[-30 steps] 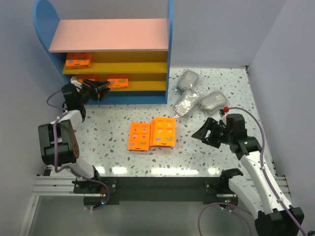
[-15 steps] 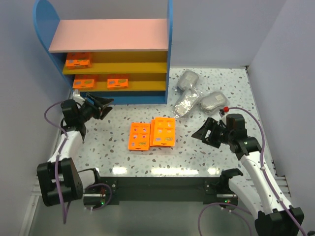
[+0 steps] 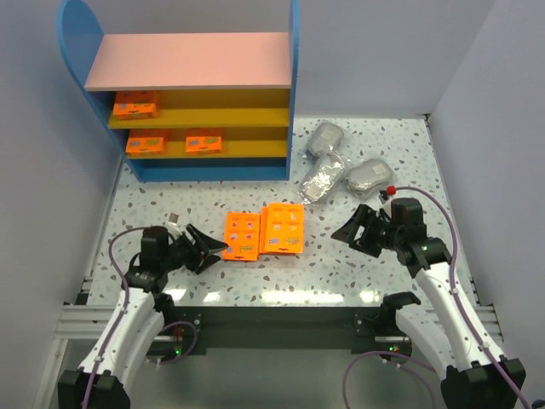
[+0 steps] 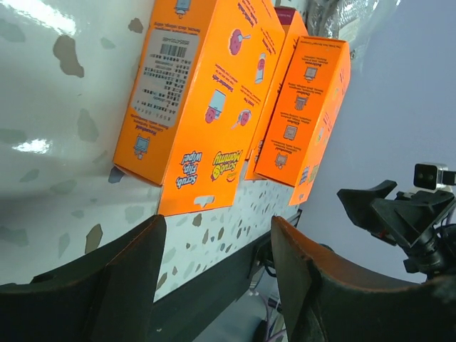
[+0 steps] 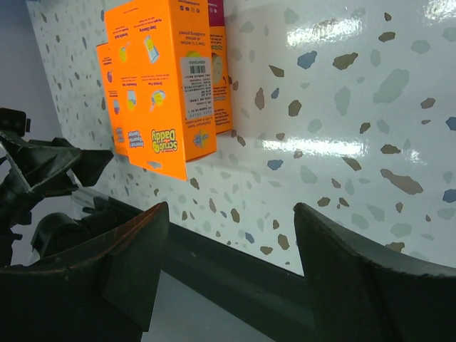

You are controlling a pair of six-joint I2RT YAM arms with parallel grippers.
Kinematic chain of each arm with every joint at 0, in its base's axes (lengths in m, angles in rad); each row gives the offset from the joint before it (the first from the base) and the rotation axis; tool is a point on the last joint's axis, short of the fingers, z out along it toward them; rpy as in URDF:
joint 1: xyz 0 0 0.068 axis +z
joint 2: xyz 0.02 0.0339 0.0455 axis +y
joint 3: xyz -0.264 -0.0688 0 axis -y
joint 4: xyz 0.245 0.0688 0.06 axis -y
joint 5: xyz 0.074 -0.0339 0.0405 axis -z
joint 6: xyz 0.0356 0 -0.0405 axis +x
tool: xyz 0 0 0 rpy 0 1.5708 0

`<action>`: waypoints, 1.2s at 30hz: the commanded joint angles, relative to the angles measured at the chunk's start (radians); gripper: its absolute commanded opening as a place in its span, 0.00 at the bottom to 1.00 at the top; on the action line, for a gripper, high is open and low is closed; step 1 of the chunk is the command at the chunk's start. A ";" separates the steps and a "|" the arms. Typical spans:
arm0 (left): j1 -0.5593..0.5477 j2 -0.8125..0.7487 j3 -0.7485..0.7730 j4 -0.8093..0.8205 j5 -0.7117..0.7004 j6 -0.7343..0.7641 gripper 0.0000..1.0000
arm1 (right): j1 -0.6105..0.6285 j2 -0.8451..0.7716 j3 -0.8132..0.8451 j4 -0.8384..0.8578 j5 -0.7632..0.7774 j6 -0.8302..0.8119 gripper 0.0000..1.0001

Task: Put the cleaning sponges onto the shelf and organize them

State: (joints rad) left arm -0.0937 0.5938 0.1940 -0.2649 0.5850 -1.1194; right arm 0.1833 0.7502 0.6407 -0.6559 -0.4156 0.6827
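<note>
The shelf (image 3: 192, 61) stands at the back left. One orange pack (image 3: 136, 105) lies on its upper yellow shelf, and two orange packs (image 3: 146, 142) (image 3: 204, 142) lie on the lower one. Two more packs (image 3: 242, 236) (image 3: 283, 228) lie side by side mid-table, with a further edge showing under the right one. They also show in the left wrist view (image 4: 199, 107) and the right wrist view (image 5: 164, 85). Three grey bundles (image 3: 326, 137) (image 3: 322, 179) (image 3: 367, 175) lie to the right of the shelf. My left gripper (image 3: 209, 250) (image 4: 217, 235) is open and empty, just left of the packs. My right gripper (image 3: 351, 232) (image 5: 231, 221) is open and empty, to their right.
The speckled table (image 3: 170, 204) is walled on the left, the back and the right. A dark rail (image 3: 272, 319) runs along its near edge, between the arm bases. In the right wrist view the left gripper (image 5: 50, 167) shows beyond the packs.
My left arm has pulled out of the lower shelf, leaving a pack there. It has swung down to the table's front left, beside the loose packs. The right arm has not moved.
</note>
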 commanded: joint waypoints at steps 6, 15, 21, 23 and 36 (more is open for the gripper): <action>-0.023 0.038 -0.073 -0.033 -0.039 -0.063 0.64 | 0.002 -0.015 -0.013 0.039 -0.026 0.015 0.75; -0.066 0.254 -0.079 0.326 -0.037 -0.152 0.63 | 0.002 -0.012 -0.013 0.052 -0.015 0.029 0.75; -0.147 0.446 -0.070 0.518 -0.054 -0.209 0.57 | 0.004 -0.003 -0.019 0.073 -0.011 0.044 0.74; -0.161 0.506 -0.071 0.599 -0.056 -0.238 0.40 | 0.002 0.001 -0.018 0.076 -0.009 0.046 0.73; -0.166 0.167 0.122 0.147 -0.168 -0.206 0.00 | 0.002 0.005 -0.026 0.098 -0.006 0.060 0.72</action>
State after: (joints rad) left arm -0.2577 0.8650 0.2237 0.0467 0.4744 -1.3426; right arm 0.1833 0.7555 0.6277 -0.6037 -0.4141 0.7300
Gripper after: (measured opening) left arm 0.023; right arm 0.720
